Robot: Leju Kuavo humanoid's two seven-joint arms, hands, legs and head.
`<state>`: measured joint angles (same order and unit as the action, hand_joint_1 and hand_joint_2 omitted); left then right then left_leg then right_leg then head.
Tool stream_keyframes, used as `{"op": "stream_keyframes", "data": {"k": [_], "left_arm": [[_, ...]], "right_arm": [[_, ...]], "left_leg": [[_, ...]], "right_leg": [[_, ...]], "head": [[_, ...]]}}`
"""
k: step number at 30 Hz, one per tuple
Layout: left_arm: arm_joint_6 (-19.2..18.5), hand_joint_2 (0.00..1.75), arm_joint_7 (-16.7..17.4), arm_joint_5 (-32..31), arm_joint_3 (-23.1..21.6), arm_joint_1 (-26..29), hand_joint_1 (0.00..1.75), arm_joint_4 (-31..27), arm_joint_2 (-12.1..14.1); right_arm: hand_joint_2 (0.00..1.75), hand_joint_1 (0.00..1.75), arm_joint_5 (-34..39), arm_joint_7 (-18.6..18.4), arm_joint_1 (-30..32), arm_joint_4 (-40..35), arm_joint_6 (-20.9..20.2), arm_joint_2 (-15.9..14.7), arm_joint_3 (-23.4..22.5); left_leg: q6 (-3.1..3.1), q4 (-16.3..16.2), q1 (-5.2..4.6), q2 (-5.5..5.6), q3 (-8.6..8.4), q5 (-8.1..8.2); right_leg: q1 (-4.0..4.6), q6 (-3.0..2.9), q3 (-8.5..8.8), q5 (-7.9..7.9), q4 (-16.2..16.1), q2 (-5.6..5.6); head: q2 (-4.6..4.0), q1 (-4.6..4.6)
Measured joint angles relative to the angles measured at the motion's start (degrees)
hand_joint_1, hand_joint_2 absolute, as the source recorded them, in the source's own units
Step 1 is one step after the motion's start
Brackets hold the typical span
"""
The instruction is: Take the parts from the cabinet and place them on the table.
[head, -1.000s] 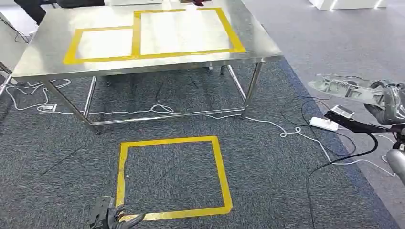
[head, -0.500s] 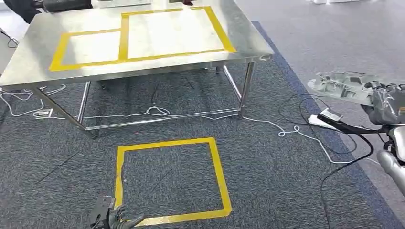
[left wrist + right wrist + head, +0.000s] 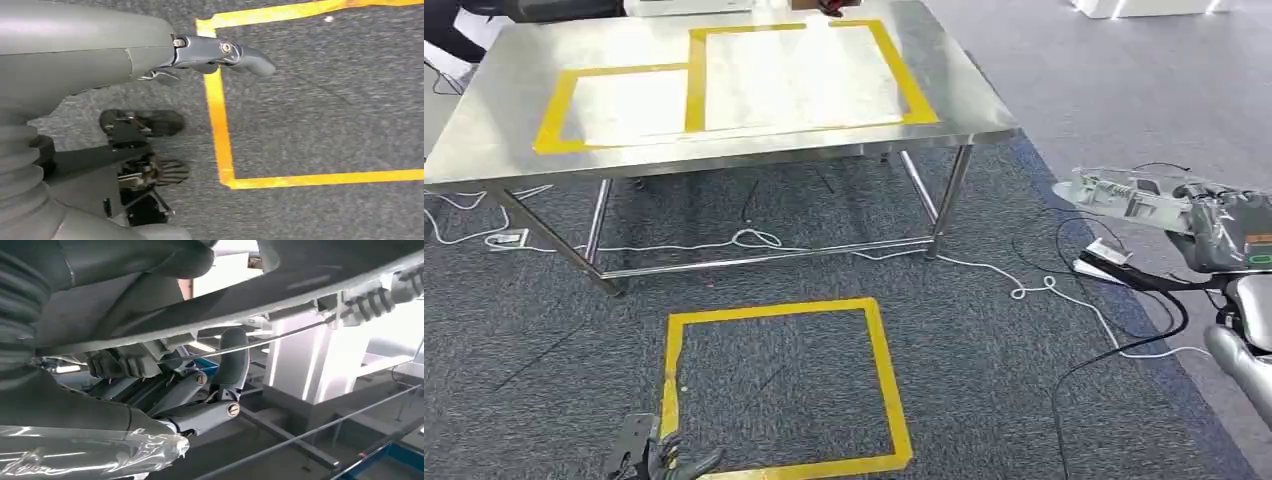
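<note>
You are looking at a dark grey carpet (image 3: 984, 380) with a steel worktop (image 3: 504, 130) standing ahead of you, its surface marked by two yellow tape rectangles (image 3: 694, 90) side by side, the larger one toward the worktop's right edge. A yellow tape square (image 3: 886, 370) lies on the carpet in front of the worktop, and white cables (image 3: 754, 238) trail under its legs, while black cables (image 3: 1124, 345) and a white power strip (image 3: 1096, 268) lie off to the right near the carpet's edge. Your right hand (image 3: 1224, 230) is raised at the right side, well apart from the worktop's right front corner, and its fingers (image 3: 230, 365) are wrapped around one end of the grey moulded part (image 3: 1124, 195), which sticks out level toward the worktop; the right wrist view shows the part (image 3: 280, 295) lying across the palm. Your left hand (image 3: 656, 460) hangs low over the carpet just beside the near left corner of the tape square, holding nothing, and its fingers (image 3: 240, 52) are loosely spread.
</note>
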<state>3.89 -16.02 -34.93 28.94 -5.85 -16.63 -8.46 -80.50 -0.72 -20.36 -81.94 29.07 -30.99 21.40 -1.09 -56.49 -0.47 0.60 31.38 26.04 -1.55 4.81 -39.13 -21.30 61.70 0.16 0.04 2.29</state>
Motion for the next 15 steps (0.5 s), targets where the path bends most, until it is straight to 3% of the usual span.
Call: {"op": "stream_keyframes", "data": {"k": [1,2,3,6,7,9,10,11,12,13,15], "left_arm": [[0.0,1.75,0.0,0.0,0.0,-0.1,0.00,0.0,0.1],[0.0,1.75,0.0,0.1,0.0,-0.2,0.00,0.0,0.1],[0.0,1.75,0.0,0.1,0.0,-0.3,0.00,0.0,0.2],[0.0,1.75,0.0,0.1,0.0,-0.5,0.00,0.0,0.3],[0.0,1.75,0.0,0.1,-0.1,-0.7,0.00,0.0,0.2],[0.0,1.75,0.0,0.1,-0.2,-0.5,0.00,0.1,0.1],[0.0,1.75,0.0,0.1,-0.3,-0.3,0.00,0.1,0.1],[0.0,1.75,0.0,0.1,-0.4,-0.2,0.00,0.2,0.0],[0.0,1.75,0.0,0.1,-0.5,-0.1,0.00,0.2,0.0],[0.0,1.75,0.0,0.1,-0.5,-0.1,0.00,0.2,0.0],[0.0,1.75,0.0,0.1,-0.6,-0.1,0.00,0.2,0.1]], "right_arm": [[1.75,1.75,0.0,0.0,0.1,0.1,0.0,0.0,0.0],[1.75,1.75,-0.1,0.0,-0.2,0.1,0.2,0.0,0.1],[1.75,1.75,-0.1,0.0,-0.1,0.1,0.2,0.1,0.1],[1.75,1.75,0.0,0.0,0.1,0.2,0.3,0.0,0.1],[1.75,1.75,0.0,-0.2,0.3,0.2,0.3,0.0,0.1],[1.75,1.75,0.0,-0.1,1.1,0.4,0.3,0.1,0.2],[1.75,1.75,0.0,-0.1,1.5,0.5,0.3,0.1,0.4],[1.75,1.75,-0.1,-0.1,1.8,0.7,0.3,0.1,0.5],[1.75,1.75,-0.1,-0.1,2.0,0.8,0.3,0.1,0.6],[1.75,1.75,0.0,-0.1,2.0,0.8,0.3,0.1,0.6],[1.75,1.75,0.0,-0.1,1.9,0.8,0.3,0.1,0.6]], "left_leg": [[0.47,-0.1,-0.26,0.06,-0.37,0.45],[0.78,-0.3,-0.44,0.07,-0.01,0.66],[0.90,-0.3,-0.45,0.00,0.20,0.84],[1.82,-0.5,-0.46,-0.01,-0.07,1.24],[2.24,-3.2,-0.45,-0.07,1.34,1.52],[2.75,-11.4,-0.28,-0.11,5.46,5.63],[2.78,-15.1,-0.28,-0.11,7.46,7.86],[2.69,-17.4,-0.29,-0.11,8.93,9.07],[2.49,-17.5,-0.31,-0.11,9.48,8.41],[2.25,-15.8,-0.34,-0.11,9.32,6.49],[1.06,-7.3,-0.68,-0.10,7.20,-1.40]], "right_leg": [[0.15,0.28,0.54,0.02,-1.7,-0.08],[0.44,-0.91,1.00,-1.61,-3.5,-0.20],[0.37,-1.56,1.18,-0.70,-2.9,-0.13],[0.04,-2.16,1.53,-1.22,-2.9,0.16],[0.00,-2.46,1.82,-1.43,-3.0,0.16],[-0.01,-2.87,2.64,-2.14,-3.1,0.11],[0.02,-3.00,3.09,-2.50,-3.1,0.13],[0.10,-3.08,3.59,-2.90,-3.1,0.18],[0.23,-3.16,4.23,-3.36,-3.1,0.24],[0.35,-3.22,4.71,-3.73,-3.1,0.29],[0.68,-3.22,5.91,-4.50,-3.2,0.35]], "head": [[0.00,-0.02],[0.00,0.09],[0.00,-0.08],[0.00,-0.04],[0.00,-0.13],[0.00,-0.06],[0.00,-0.11],[0.00,-0.11],[0.00,-0.09],[0.00,-0.09],[0.00,-0.06]]}}
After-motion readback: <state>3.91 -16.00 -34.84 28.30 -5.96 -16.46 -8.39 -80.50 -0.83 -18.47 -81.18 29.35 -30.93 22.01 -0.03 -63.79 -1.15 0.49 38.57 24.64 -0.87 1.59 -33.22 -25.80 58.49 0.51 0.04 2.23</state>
